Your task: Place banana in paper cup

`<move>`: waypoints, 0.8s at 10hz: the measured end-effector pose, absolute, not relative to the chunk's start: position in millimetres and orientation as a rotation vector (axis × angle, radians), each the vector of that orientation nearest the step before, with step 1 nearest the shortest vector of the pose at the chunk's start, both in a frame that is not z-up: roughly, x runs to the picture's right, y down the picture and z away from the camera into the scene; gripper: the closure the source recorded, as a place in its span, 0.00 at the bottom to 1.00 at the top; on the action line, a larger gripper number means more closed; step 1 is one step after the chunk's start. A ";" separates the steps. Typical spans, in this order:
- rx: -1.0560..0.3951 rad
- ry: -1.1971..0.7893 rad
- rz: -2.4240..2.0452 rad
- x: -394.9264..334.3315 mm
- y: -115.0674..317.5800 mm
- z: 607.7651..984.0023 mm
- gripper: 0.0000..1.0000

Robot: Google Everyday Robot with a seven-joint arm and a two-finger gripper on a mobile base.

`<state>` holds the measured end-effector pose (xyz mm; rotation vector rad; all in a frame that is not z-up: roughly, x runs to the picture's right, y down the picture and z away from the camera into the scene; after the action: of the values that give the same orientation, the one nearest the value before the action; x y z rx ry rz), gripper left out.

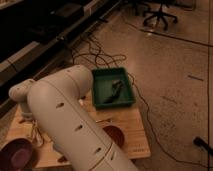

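Pincer (34,132) low over counter (132,131) left edge, under arm (65,115); we cannot tell its grip. Banana, paper cup hidden from us. Risk: arm blocks view, banana misses or topples cup.

A slim utensil shows only as a thin, pale yellow-cream sliver. The utensil lies flat on the wooden worktop (131,131), a little right of the middle and about halfway between the near and far edges. It runs roughly left to right. Its left end meets the edge of the white arm (65,115), so its full length and shape cannot be told. The claw (35,134) hangs over the left part of the worktop, well apart from the utensil. The paper cup cannot be made out.
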<state>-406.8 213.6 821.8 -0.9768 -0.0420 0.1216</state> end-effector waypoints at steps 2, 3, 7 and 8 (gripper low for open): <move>-0.989 -0.057 0.120 -405.9 211.9 824.4 0.51; -0.990 -0.059 0.119 -406.3 211.9 824.5 0.61; -0.999 -0.127 0.109 -405.8 209.9 817.4 0.98; -0.990 -0.207 0.113 -397.8 200.6 812.1 1.00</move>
<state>-397.8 200.6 812.1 -0.9895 -0.2075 0.1127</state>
